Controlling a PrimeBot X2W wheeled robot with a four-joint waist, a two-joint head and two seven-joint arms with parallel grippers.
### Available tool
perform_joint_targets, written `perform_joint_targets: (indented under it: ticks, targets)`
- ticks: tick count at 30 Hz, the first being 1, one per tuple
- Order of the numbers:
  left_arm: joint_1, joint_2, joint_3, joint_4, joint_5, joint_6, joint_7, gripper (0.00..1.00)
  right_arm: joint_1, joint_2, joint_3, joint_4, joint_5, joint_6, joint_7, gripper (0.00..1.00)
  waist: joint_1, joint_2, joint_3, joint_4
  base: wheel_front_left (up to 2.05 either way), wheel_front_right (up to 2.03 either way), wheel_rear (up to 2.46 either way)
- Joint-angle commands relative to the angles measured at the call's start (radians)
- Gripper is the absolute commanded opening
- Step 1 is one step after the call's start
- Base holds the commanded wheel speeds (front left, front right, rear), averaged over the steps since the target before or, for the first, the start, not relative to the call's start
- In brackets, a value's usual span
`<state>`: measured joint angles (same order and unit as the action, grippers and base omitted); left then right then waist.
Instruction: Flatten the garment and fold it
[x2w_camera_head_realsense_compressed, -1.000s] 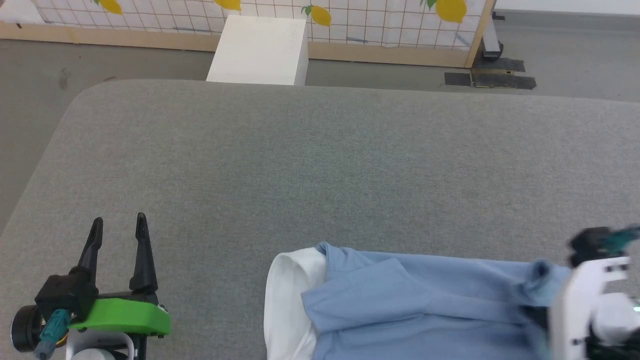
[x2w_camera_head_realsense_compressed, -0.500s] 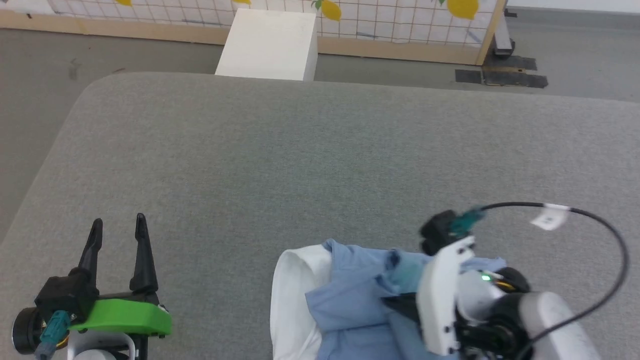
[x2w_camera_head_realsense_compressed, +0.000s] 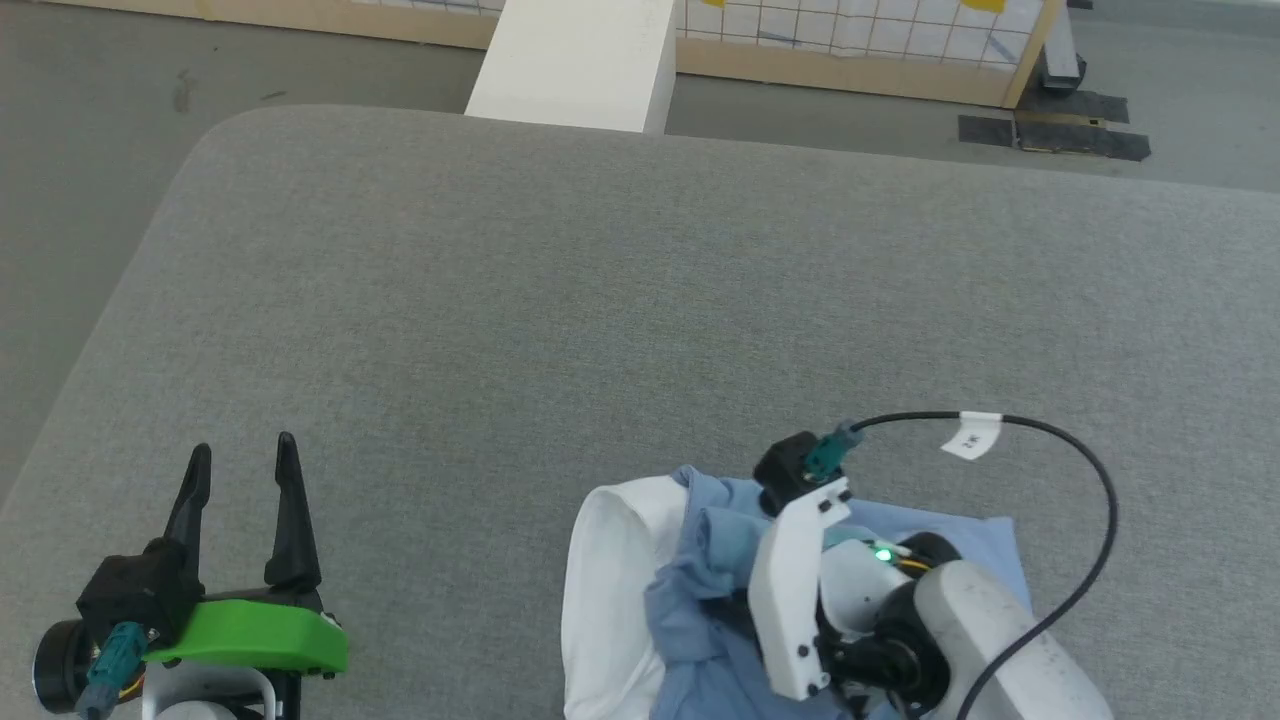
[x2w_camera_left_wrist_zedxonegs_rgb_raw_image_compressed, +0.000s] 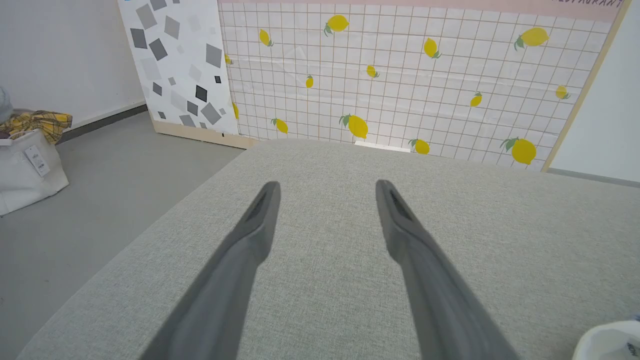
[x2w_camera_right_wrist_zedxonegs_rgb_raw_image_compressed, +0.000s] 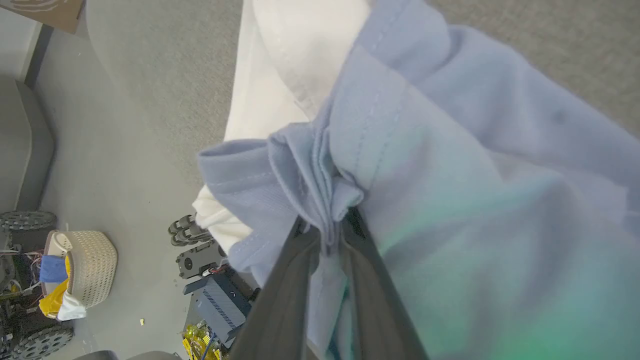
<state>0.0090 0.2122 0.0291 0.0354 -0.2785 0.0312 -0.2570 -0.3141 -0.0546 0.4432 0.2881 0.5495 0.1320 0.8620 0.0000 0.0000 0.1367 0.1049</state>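
Far left, the left gripper (x2w_camera_head_realsense_compressed: 244, 446) hangs over the near left corner of the gray tabletop (x2w_camera_head_realsense_compressed: 600, 300). Its two fingers are spread well apart with nothing between them and they touch nothing. The left wrist view shows the same gap (x2w_camera_left_wrist_zedxonegs_rgb_raw_image_compressed: 327, 184), with bare gray cloth under it and a lemon-print panel (x2w_camera_left_wrist_zedxonegs_rgb_raw_image_compressed: 400, 75) standing past the far edge.

Moving right, the garment (x2w_camera_head_realsense_compressed: 700, 560) sits bunched up at the near edge of the tabletop, roughly in the middle. Its white inside (x2w_camera_head_realsense_compressed: 600, 570) is turned out on the left side and the light blue is crumpled next to it. A flatter blue bit (x2w_camera_head_realsense_compressed: 985, 550) pokes out further right.

The right arm's wrist sits right on top of that pile. In its own wrist view the right gripper (x2w_camera_right_wrist_zedxonegs_rgb_raw_image_compressed: 327, 222) is pinched nearly closed on a gathered fold of the blue cloth, hem and stitching squeezed between the two dark fingers (x2w_camera_right_wrist_zedxonegs_rgb_raw_image_compressed: 285, 290). A black cable (x2w_camera_head_realsense_compressed: 1090, 500) loops off to the right.
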Motion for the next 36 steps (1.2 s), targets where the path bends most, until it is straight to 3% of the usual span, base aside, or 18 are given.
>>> perform_joint_targets:
  ticks: [1,8,13,17,23,30,36]
  targets:
    - [-0.007,-0.007,0.003,0.005,0.007,-0.005,-0.005,1.00,-0.018,0.004,0.023,0.009,0.027,-0.001,-0.016,1.00,0.0000,0.0000,-0.001,0.004,0.00,0.00,0.00]
    - [-0.005,-0.006,0.009,0.012,0.009,-0.007,-0.005,1.00,-0.070,0.004,0.162,-0.100,0.283,-0.001,-0.073,1.00,0.0000,0.0000,-0.010,-0.007,0.00,0.00,0.00]
    - [-0.012,-0.009,0.005,0.011,0.015,-0.007,-0.005,1.00,-0.124,0.004,0.173,-0.156,0.296,-0.001,-0.151,1.00,0.0000,0.0000,-0.015,-0.022,0.00,0.00,0.00]
    - [-0.012,-0.013,0.004,0.006,0.018,-0.007,-0.005,1.00,-0.145,-0.012,0.087,-0.204,0.185,-0.001,-0.241,1.00,0.0000,0.0000,-0.017,-0.033,0.00,0.00,0.00]
    - [-0.010,-0.017,0.004,-0.003,0.030,-0.008,-0.005,1.00,-0.085,-0.084,-0.155,-0.270,0.005,-0.001,-0.363,1.00,0.0000,0.0000,-0.022,-0.051,0.00,0.00,0.00]
    - [0.003,-0.017,0.007,-0.010,0.040,-0.008,-0.005,1.00,0.094,-0.128,-0.413,-0.322,-0.145,-0.001,-0.281,1.00,0.0000,0.0000,-0.030,-0.075,0.00,0.00,0.00]
    - [0.006,-0.016,0.009,-0.008,0.042,-0.010,-0.005,1.00,0.258,-0.120,-0.463,-0.310,-0.205,-0.001,-0.146,1.00,0.0000,0.0000,-0.030,-0.088,0.00,0.00,0.00]
